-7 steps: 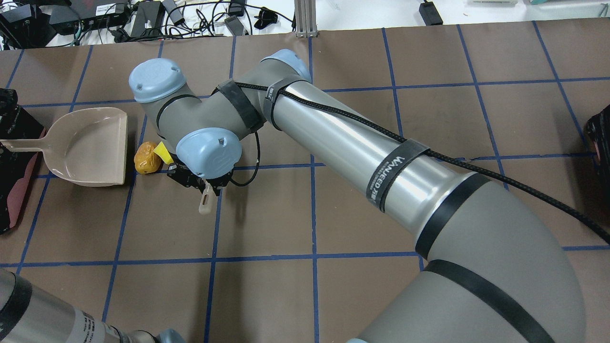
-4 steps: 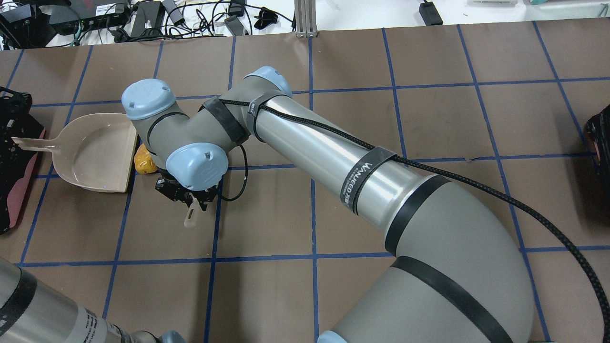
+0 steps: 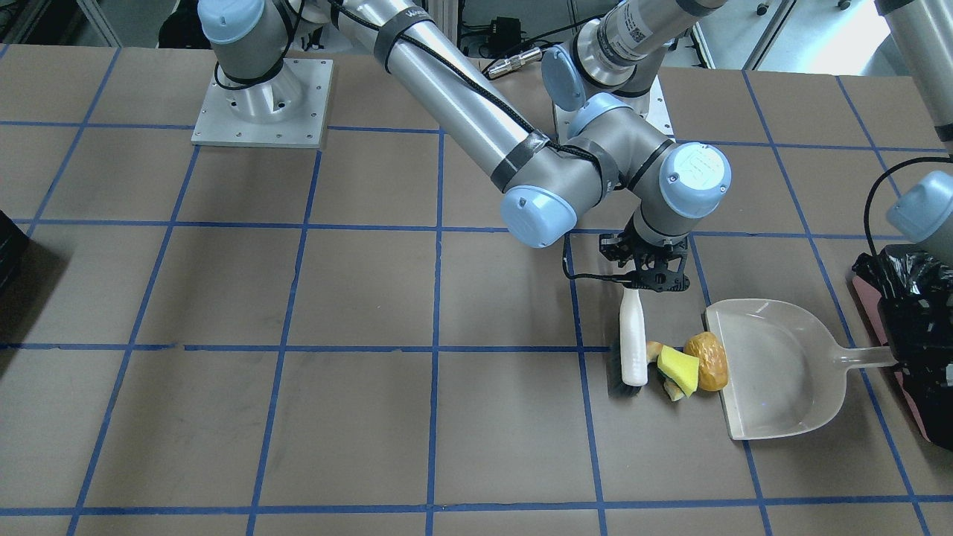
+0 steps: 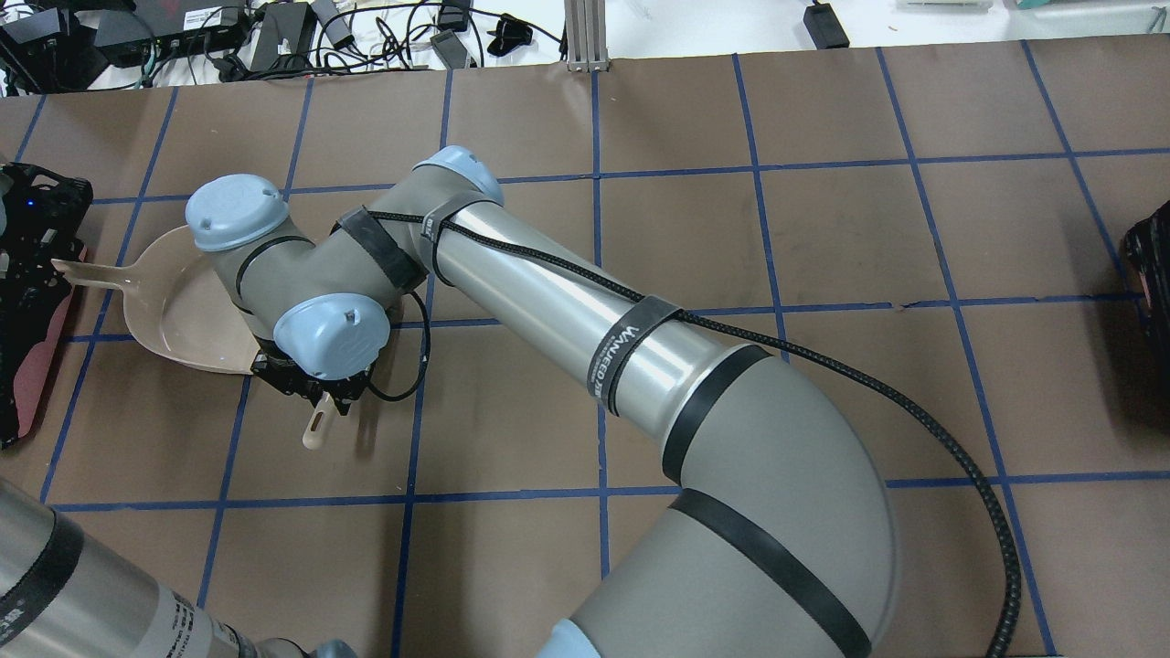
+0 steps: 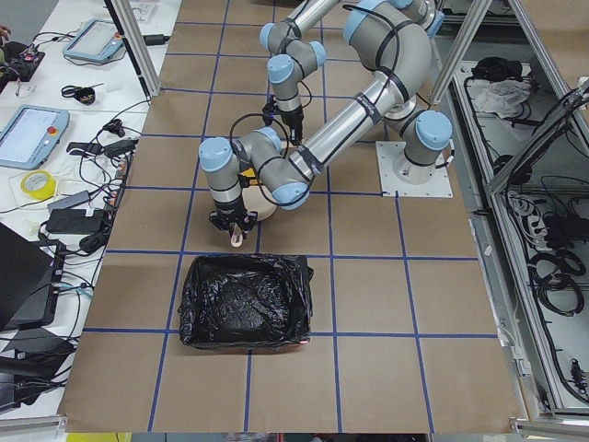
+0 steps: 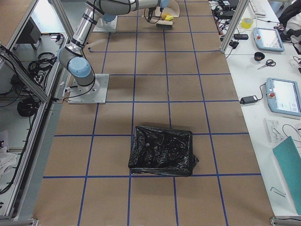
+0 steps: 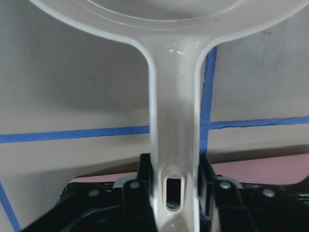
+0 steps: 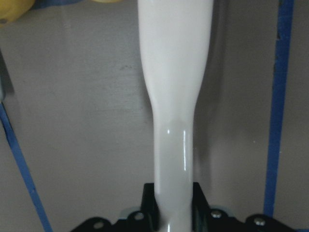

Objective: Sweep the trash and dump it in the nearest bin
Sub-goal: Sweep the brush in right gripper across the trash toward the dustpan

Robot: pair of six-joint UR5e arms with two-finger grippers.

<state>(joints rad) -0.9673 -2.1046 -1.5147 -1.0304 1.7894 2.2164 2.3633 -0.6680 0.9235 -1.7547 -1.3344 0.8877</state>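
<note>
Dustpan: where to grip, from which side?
The handle end, pinched across its narrow width, coming from the bin side. It is a slim straight stem pointing away from the dustpan mouth, where the trash sits; the left hand is shut on it there.

The dustpan (image 3: 789,372) is smooth, glossy plastic. The brush handle (image 3: 633,335) is glossy white plastic. The bin (image 5: 241,267) liner is crinkled, glossy black plastic. The table (image 3: 298,417) covering is matt brown and paper-like.
</note>
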